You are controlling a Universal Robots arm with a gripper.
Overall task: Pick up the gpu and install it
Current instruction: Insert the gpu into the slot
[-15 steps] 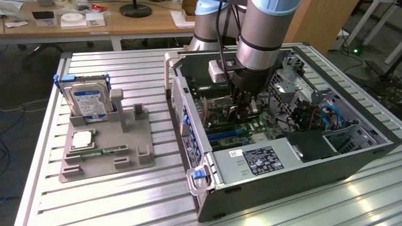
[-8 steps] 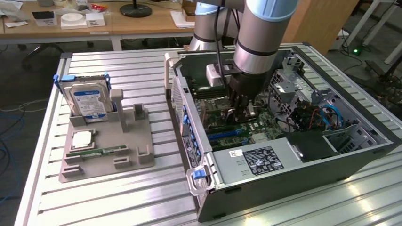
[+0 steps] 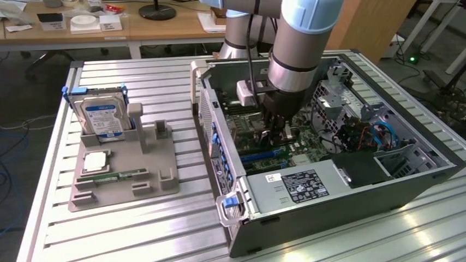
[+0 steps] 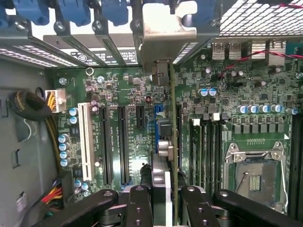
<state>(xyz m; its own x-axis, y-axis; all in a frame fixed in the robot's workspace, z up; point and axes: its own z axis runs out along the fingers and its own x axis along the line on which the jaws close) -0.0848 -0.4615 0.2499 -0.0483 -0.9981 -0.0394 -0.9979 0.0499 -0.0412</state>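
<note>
The slatted bench (image 3: 145, 218) carried everything. On the exterior view's right lay the open computer case (image 3: 407, 180), and the arm (image 3: 298, 54) reached down into it from the far side. On the exterior view's left, well apart from the case, sat the grey parts holder (image 3: 124, 180), with the hard drive (image 3: 102, 117) upright at its far end and the memory stick (image 3: 109, 176) lying flat nearer me. Inside the case, the wrist view looked straight onto the motherboard (image 4: 132, 94) and its row of long black expansion slots (image 4: 122, 142). My fingers (image 4: 137, 208) were closed on the gpu (image 4: 163, 142), which stood on edge between them just beside those slots, its metal bracket (image 4: 163, 28) up against the rear slot openings of the case. I judged the pick done and the install in hand, at the lining-up stage. I could not tell whether the card's lower edge was touching a slot. Seating it would call for the edge to run true along one slot, the bracket to drop into its opening, and a straight, even push without tilt.
</note>
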